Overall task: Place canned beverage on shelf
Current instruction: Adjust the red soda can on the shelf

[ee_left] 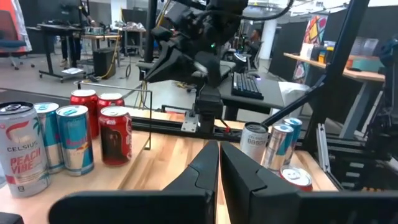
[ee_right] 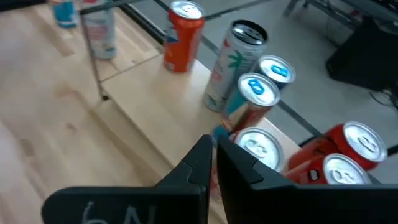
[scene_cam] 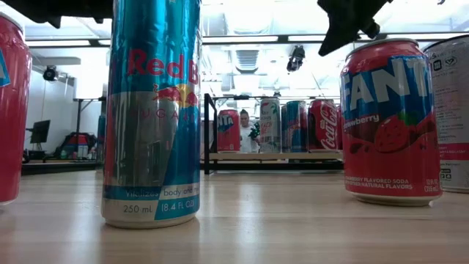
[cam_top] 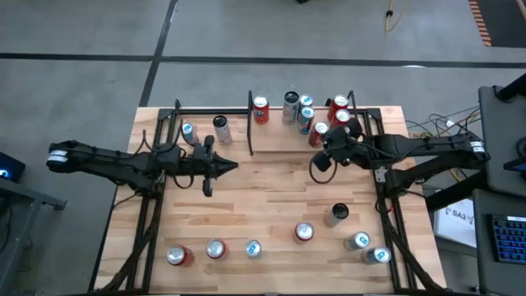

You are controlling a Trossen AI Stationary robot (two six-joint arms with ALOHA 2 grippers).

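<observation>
left gripper (cam_top: 233, 167): fingers together, empty, mid-counter | right gripper (cam_top: 319, 164): fingers together, empty, at shelf's front edge | shelf (cam_top: 279, 138): back of counter (cam_top: 271, 205), holding seven cans (cam_top: 260, 109)

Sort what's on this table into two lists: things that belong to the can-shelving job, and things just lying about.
Job:
- shelf at the table's far edge
- cans on the shelf
- loose cans along the near edge, not yet shelved
- right gripper, shut, empty, by the shelf
- left gripper, shut, empty

Lying about:
- two cans left of the shelf
- keyboard off the table
</observation>
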